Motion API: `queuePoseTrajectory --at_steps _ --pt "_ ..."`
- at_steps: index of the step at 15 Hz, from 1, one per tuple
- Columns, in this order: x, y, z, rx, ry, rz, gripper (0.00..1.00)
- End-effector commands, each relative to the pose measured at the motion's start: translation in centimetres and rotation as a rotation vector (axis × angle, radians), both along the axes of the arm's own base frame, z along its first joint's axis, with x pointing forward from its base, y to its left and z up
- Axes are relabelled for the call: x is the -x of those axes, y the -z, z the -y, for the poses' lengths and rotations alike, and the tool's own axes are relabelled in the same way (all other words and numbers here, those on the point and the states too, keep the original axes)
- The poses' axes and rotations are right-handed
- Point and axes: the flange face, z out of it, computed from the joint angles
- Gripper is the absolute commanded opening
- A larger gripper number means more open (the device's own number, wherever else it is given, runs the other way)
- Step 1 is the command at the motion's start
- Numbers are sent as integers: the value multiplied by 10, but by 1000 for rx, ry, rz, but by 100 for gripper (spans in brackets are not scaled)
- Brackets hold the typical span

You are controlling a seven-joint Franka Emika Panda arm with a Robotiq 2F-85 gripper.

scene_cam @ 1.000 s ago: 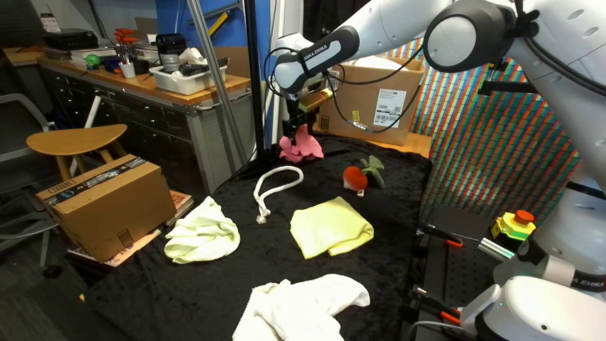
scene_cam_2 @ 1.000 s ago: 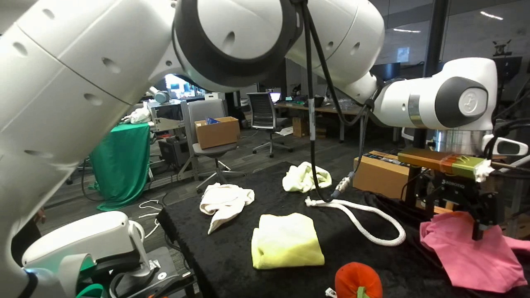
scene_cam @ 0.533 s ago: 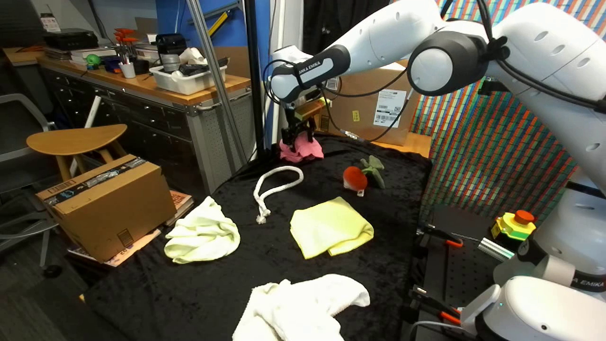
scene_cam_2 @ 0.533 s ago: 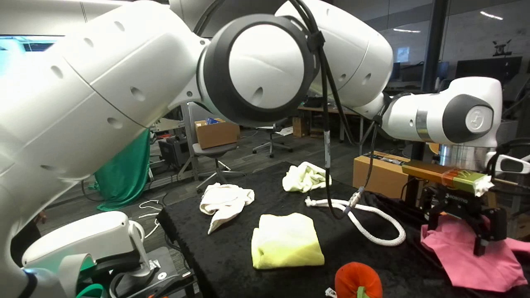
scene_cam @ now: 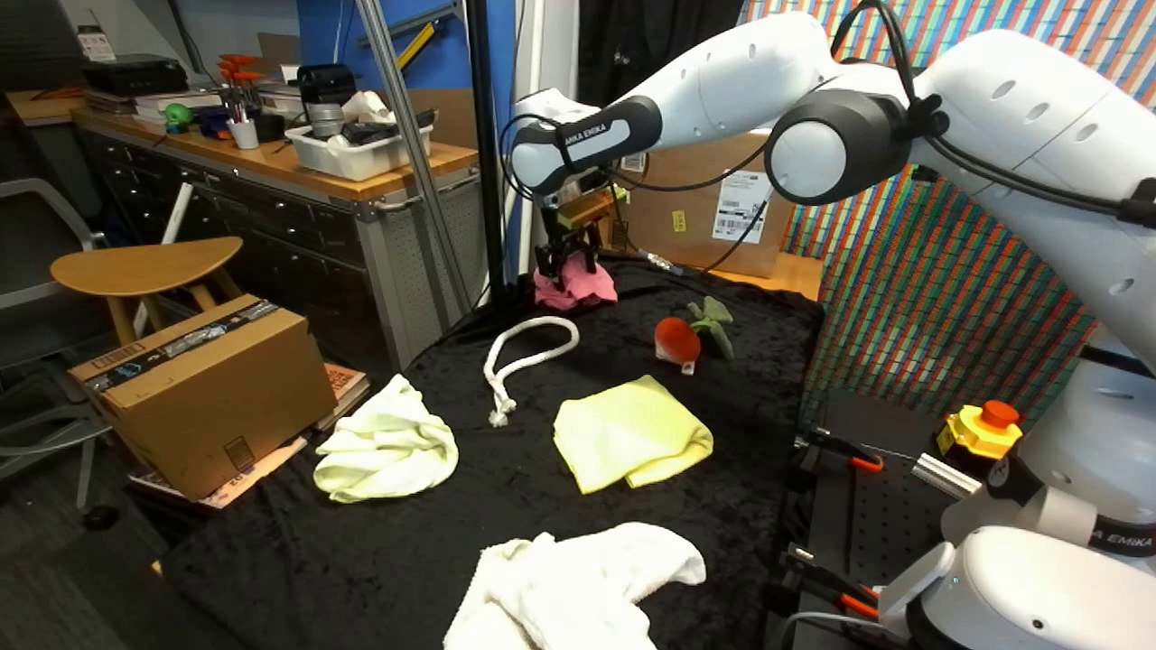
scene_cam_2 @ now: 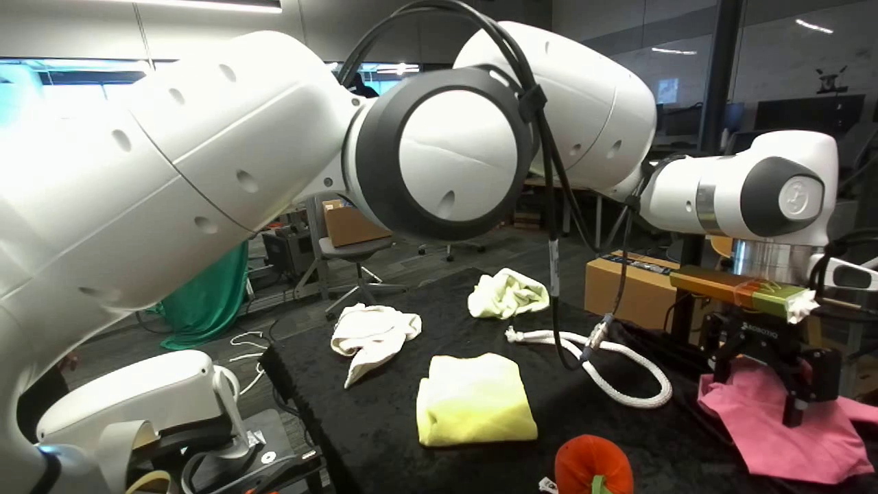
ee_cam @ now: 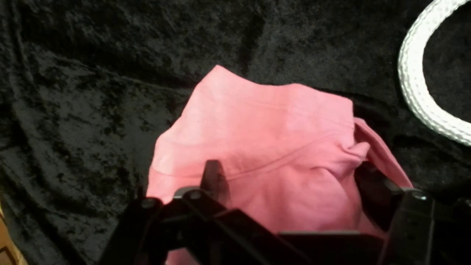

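On the black-covered tabletop, I judge myself to be at the grasping step: my hand straddles the pink cloth, with no pinch made yet. The next move, as I read it, calls for drawing my fingers together with fabric caught between them, both tips low enough not to skim over the folds.

The pink cloth lies near the rope, just beside its looped end and not touching it. It is crumpled, so its long axis is hard to fix; in the wrist view it seems to run from under my hand out to a blunt corner that points past the rope, not at it. A narrow strip sticks out on the side nearer the rope, and the end beneath me is hidden.

As for the other cloths, the white cloth lies well apart from the rope, the yellow cloth near it, and the pale cloth near its knotted end.

My hand is wide: its fingers stand well apart, pink fabric bulging between them, and I see nothing clamped. Whether the tips press on the cloth or hover just above it, I cannot tell.
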Motion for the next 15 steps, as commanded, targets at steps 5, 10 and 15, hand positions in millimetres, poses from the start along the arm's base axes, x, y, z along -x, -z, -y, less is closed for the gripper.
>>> queuePoseTrajectory --at_steps 5,10,15 --pt "-7 -5 3 -39 31 -3 31" --pt "-7 -11 0 -63 13 -3 5" --pt "15 -37 11 -99 8 -12 8"
